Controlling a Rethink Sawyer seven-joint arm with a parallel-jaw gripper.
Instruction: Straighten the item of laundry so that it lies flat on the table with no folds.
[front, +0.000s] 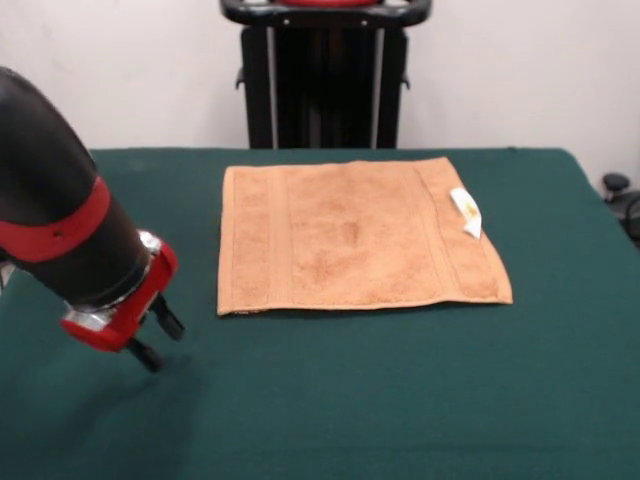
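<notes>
Towel (360, 238) lies spread flat mid-table (400, 400) w/ white tag (466, 212) up near one edge, looks about done, so gripper (158, 338) sits well off to the side, fingers spread, holding nothing.

Perhaps a black wheel (617, 184) at the right

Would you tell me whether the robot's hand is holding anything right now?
Nothing is held: the hand is open over bare table, apart from the towel.
</notes>
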